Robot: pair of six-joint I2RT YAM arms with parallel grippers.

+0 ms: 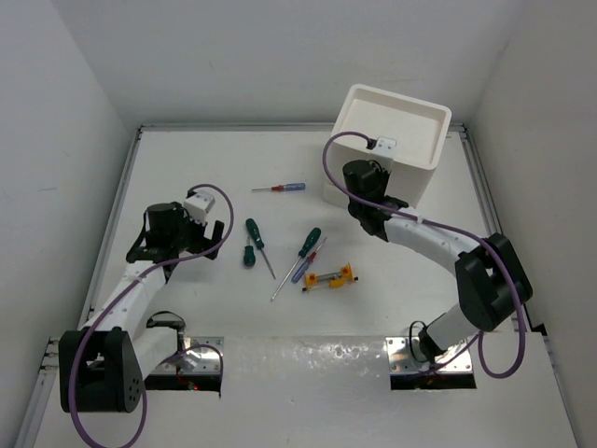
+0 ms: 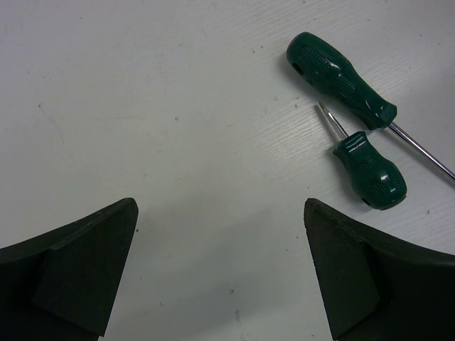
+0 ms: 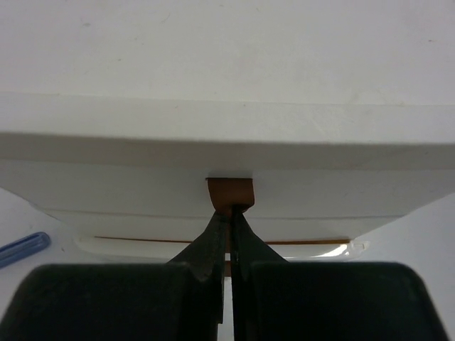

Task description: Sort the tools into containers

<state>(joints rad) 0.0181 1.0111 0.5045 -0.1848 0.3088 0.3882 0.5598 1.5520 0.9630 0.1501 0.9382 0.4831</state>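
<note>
The containers [image 1: 387, 140] are a white stack of drawers with a rimmed tray top at the back right. My right gripper [image 1: 370, 187] is at its front, shut on a drawer's brown tab handle [image 3: 230, 192], with the fingertips [image 3: 232, 213] pinching the tab's lower edge. The tools lie mid-table: a long green screwdriver [image 1: 254, 233], a stubby green one [image 1: 249, 255], another long green one [image 1: 309, 243], a thin blue-and-red one [image 1: 306, 266], a yellow-orange tool [image 1: 331, 277] and a red-and-blue screwdriver [image 1: 280, 188]. My left gripper [image 2: 220, 206] hangs open over bare table, left of the green handles [image 2: 340, 78].
White walls enclose the table on three sides. A blue handle tip [image 3: 21, 245] shows on the table left of the drawers. The stubby screwdriver [image 2: 370, 169] lies just beyond my left gripper's right finger. Purple cables loop along both arms.
</note>
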